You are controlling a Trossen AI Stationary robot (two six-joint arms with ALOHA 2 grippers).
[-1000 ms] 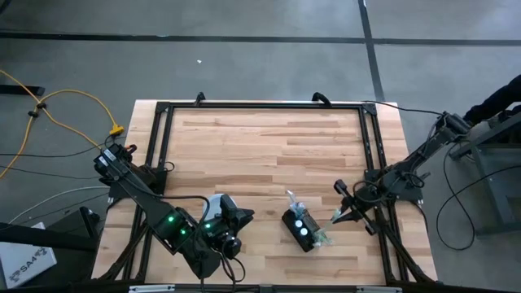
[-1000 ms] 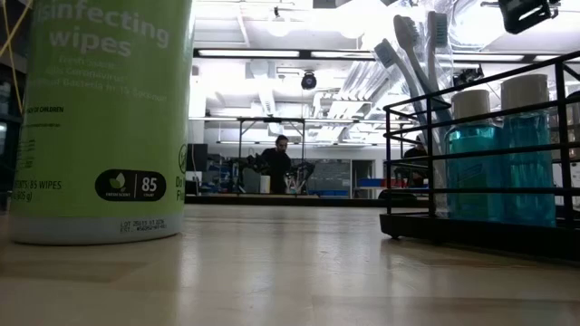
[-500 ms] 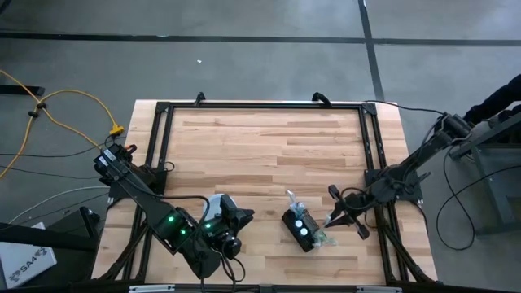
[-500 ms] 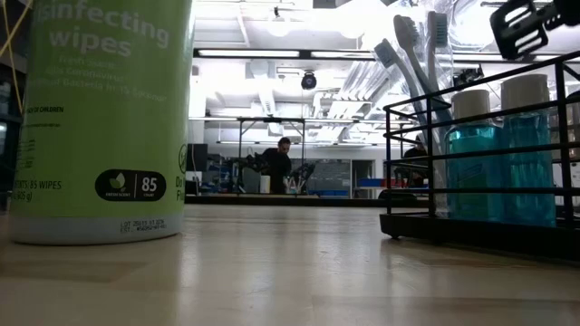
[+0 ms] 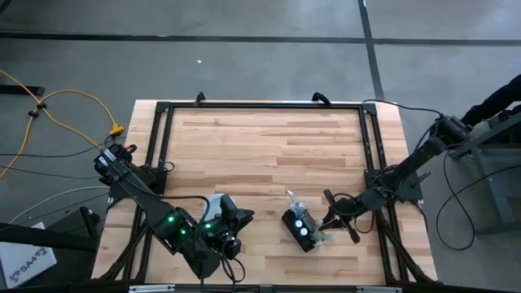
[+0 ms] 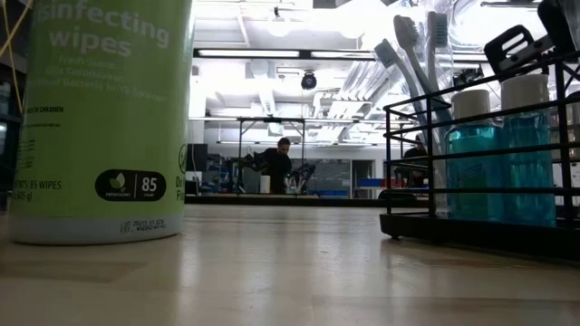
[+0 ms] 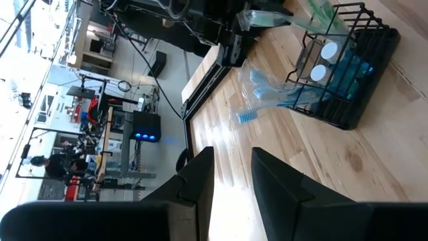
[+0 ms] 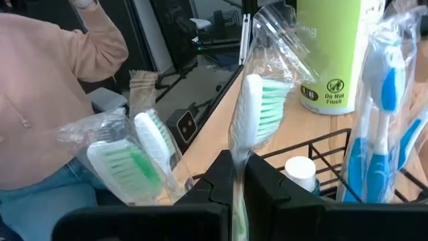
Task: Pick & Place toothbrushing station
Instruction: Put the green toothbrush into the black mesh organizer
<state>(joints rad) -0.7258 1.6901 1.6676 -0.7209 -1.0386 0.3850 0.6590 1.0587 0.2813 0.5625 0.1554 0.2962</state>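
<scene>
Black wire toothbrushing station [image 5: 302, 230], smooth plank table [image 5: 269, 146], right claw [image 5: 324, 227] pinching wrapped toothbrush [image 8: 251, 114]

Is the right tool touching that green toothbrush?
Touching: in the right wrist view the right tool is pinched on the wrapped green toothbrush.

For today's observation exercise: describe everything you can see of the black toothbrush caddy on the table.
The toothbrushing station is a small black wire-frame rack standing upright on the wooden table, near its front edge. It holds two blue-green bottles with white caps and several wrapped toothbrushes sticking up out of it. The right gripper, shut on a green-bristled toothbrush, is right beside it. The left gripper waits farther off by a green wipes canister.
</scene>
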